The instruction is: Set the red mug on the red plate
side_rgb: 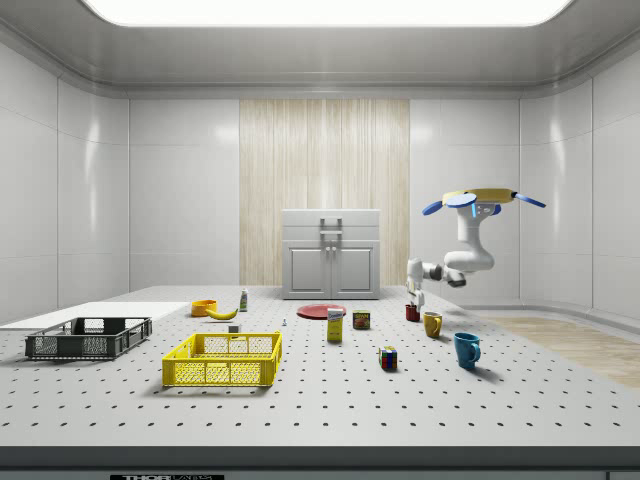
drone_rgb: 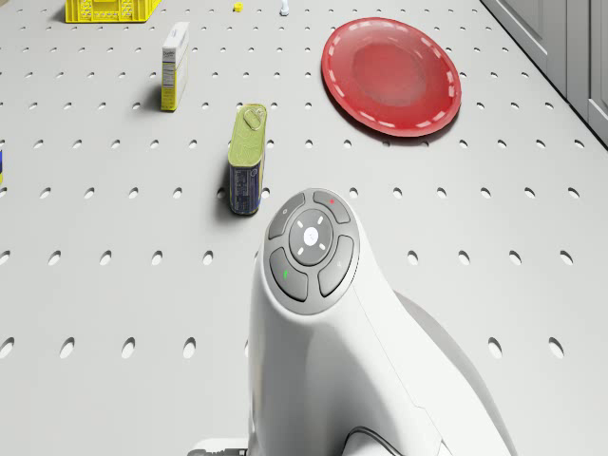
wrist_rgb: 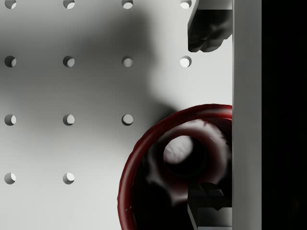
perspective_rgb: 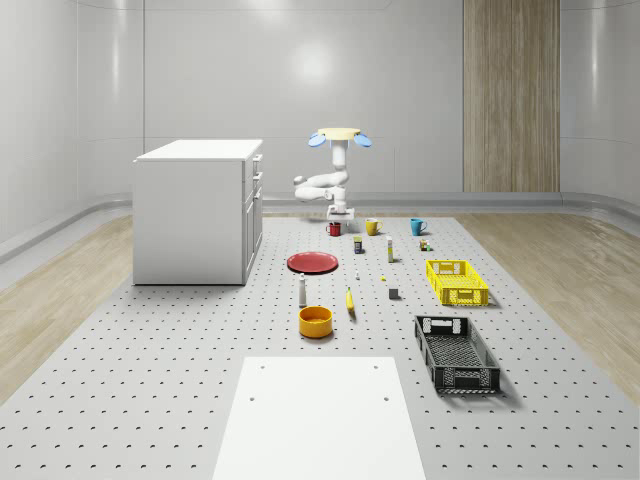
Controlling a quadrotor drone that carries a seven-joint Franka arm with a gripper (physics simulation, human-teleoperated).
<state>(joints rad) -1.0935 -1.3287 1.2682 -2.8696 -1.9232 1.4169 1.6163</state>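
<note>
Hovering clear of the desk (perspective_rgb: 150,400), above its far edge: the drone (perspective_rgb: 340,134), arm (perspective_rgb: 322,184) folded down beneath it and wrist aimed straight at the surface.

Directly under the wrist, standing upright on the desk near that far edge, mouth up: the red mug (perspective_rgb: 334,229). Just beside it along the same edge, a yellow mug (perspective_rgb: 372,227).

Seen along the wrist, fingers (wrist_rgb: 206,28) spread apart and pinching nothing. One hangs over bare desk outside the rim, the other over the dark opening of the mug. Between them, then, one stretch of the mug's wall and not the whole body. Looks like a rim grasp in preparation, judging by that straddle. Off-centre as well, with the bulk of the cup lying to one side of the line between the fingers. Handle not to be made out.

In the side view, very little air left between fingers and rim; contact itself cannot be told.

What the coming move turns on: straight down from here, keeping the wall between the two pads, then closing. Any sideways slip risks landing a fingertip on the rim and tipping the cup.

Farther from the far edge, toward the middle of the desk and a little to the cabinet (perspective_rgb: 198,210) side — the red plate (perspective_rgb: 313,262), flat and bare, near the mug but clearly apart from it. Off that route, a can (drone_rgb: 249,157) standing upright. Task judged barely begun: mug not yet lifted.
</note>
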